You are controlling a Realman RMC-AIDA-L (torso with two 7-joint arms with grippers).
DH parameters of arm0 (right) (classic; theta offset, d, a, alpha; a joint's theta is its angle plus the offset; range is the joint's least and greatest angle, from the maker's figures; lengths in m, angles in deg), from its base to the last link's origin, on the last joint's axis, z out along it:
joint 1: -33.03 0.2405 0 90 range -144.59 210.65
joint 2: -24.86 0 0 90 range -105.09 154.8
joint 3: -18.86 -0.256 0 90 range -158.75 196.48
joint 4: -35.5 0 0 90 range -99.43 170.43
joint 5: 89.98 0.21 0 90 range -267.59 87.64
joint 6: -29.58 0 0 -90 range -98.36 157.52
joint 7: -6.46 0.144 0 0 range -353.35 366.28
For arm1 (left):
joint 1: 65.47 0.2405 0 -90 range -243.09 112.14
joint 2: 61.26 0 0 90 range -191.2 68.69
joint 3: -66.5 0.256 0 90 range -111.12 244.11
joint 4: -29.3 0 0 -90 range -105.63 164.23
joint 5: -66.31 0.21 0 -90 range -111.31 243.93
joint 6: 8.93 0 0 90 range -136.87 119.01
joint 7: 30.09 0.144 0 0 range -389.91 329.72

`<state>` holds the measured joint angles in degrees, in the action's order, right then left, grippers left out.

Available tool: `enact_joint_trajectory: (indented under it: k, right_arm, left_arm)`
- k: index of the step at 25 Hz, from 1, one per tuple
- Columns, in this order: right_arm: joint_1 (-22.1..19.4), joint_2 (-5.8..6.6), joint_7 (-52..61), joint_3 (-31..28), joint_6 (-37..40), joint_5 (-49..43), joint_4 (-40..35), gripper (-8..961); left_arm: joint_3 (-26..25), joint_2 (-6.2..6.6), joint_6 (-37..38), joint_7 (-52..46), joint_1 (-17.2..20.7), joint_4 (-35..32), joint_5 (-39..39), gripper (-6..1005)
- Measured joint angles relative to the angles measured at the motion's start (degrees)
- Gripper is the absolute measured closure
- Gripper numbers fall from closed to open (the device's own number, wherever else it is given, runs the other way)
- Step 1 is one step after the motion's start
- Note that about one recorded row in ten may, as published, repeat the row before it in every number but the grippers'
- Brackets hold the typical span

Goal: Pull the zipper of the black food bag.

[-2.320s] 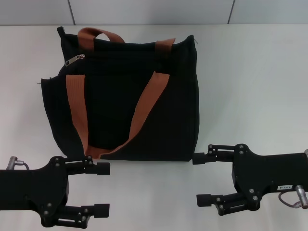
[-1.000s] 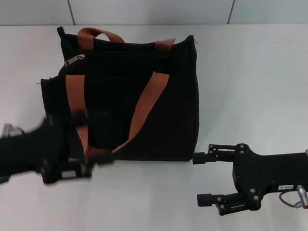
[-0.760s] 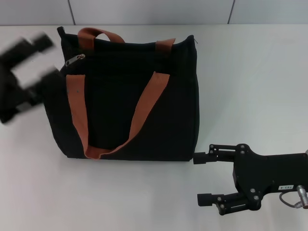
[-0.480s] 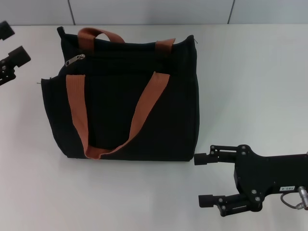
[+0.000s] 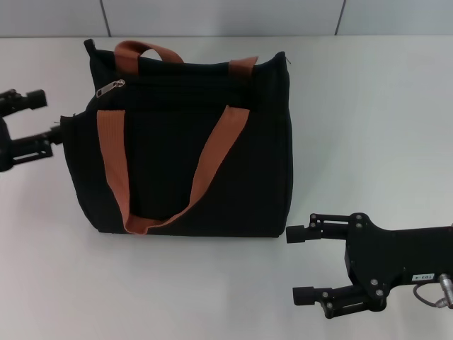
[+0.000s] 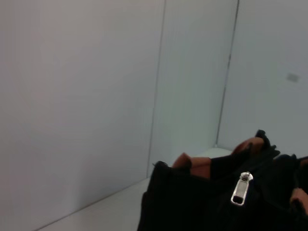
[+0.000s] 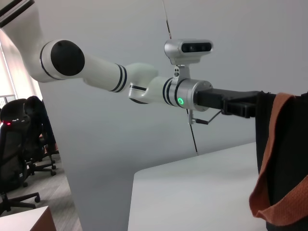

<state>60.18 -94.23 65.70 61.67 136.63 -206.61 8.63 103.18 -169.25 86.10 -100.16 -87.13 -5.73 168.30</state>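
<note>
Worktop [image 5: 382,120]: pale and plain, carrying the bag, with both arms reaching in over it; its near edge is cut off by the head view.
Black food bag [image 5: 177,170]: large boxy tote standing mid-left on the worktop, top edge up. One rust-brown handle lies looped down its front face; the second shows only partly behind the top edge. In the right wrist view only one side strip of the bag and a handle loop are visible.
Right gripper [image 5: 297,263]: resting on the worktop near the bag's near right corner, fingers apart and holding nothing; its arm runs out of the frame.
Left gripper [image 5: 44,117]: beside the bag's left side near the top corner, fingers apart, empty. The lower fingertip sits just at the bag's edge; contact cannot be told. Most of the arm is cut off.
Zipper [image 5: 110,87]: small silver pull tab at the left end of the zip line, untouched.
</note>
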Motion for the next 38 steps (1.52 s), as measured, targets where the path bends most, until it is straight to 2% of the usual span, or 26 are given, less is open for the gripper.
enact_joint_trajectory:
  k: [9,12,15,20,24,26,32,35,38]
  right_arm:
    - [0.0,0.00,0.3,0.0,-0.1,0.0,-0.1,135]
    - [0.0,0.00,0.3,0.0,0.0,0.0,0.0,135]
    - [-0.1,0.00,0.3,0.0,0.0,0.1,0.1,135]
    - [-0.5,0.00,0.3,-0.1,0.0,0.2,0.1,135]
    - [-0.5,0.00,0.3,-0.1,0.0,0.3,0.2,137]
    - [-0.5,0.00,0.4,-0.1,0.0,0.3,0.2,137]
    - [-0.5,0.00,0.4,-0.1,0.5,0.4,0.1,139]
    - [-0.5,0.00,0.4,-0.2,0.8,0.4,0.1,140]
    - [-0.6,0.00,0.4,-0.2,0.8,0.4,0.1,141]
  left_arm:
    - [0.2,-2.08,-4.6,2.8,-4.0,0.4,4.3,200]
    - [0.2,-2.39,-7.6,3.8,-4.7,0.1,4.6,199]
    - [0.2,-2.11,-8.8,3.9,-4.8,-0.2,4.8,199]
    - [-0.2,-1.25,-5.6,3.3,-4.0,-1.1,4.8,199]
    - [0.3,-1.36,-3.3,3.3,-3.9,-1.1,4.8,200]
    - [1.0,-2.46,-2.4,3.7,-4.1,-0.8,5.1,200]
    - [3.6,-3.88,-1.6,3.5,-4.4,-1.0,5.2,199]
    - [2.9,-4.23,-1.7,3.8,-4.3,-1.2,5.1,199]
    - [-0.1,-4.00,-2.5,4.5,-4.2,-1.2,4.7,199]
